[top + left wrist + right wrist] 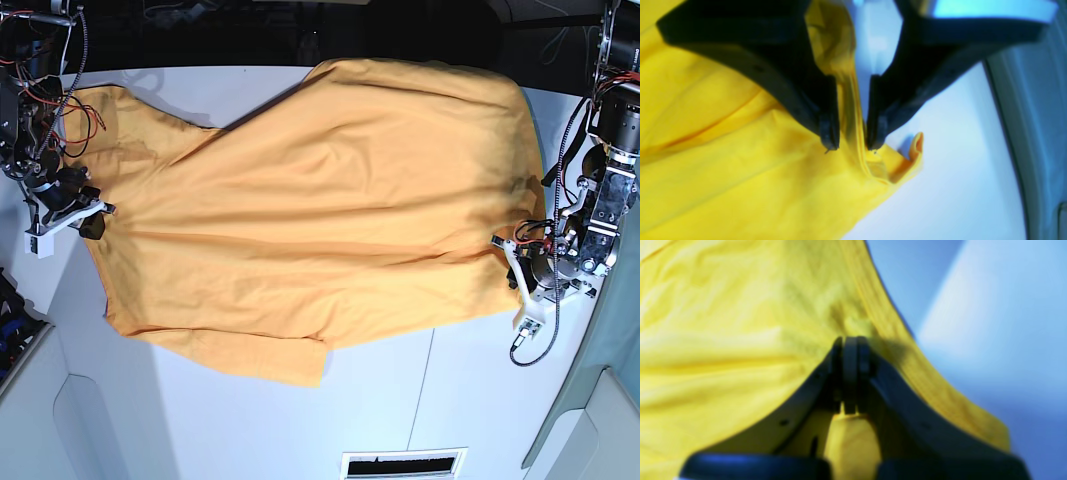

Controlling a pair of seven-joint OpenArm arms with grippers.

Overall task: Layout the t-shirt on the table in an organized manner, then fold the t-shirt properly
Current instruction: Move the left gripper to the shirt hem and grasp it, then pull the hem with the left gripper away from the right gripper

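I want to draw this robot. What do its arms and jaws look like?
Both grippers, the left gripper and the right gripper, have black, curved jaws that taper to narrow tips. The arms are dark metal with white brackets, wrapped in loose black and red cables.

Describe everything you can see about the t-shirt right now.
The t-shirt is a large orange-yellow garment of soft, cotton-like fabric, spread mostly flat across the white table with shallow wrinkles and one sleeve toward the near edge. No print or tag shows. The right gripper is shut on one end's edge. At the opposite end, the left gripper has its tips parted on either side of a raised hem fold, whose corner curls up off the table.
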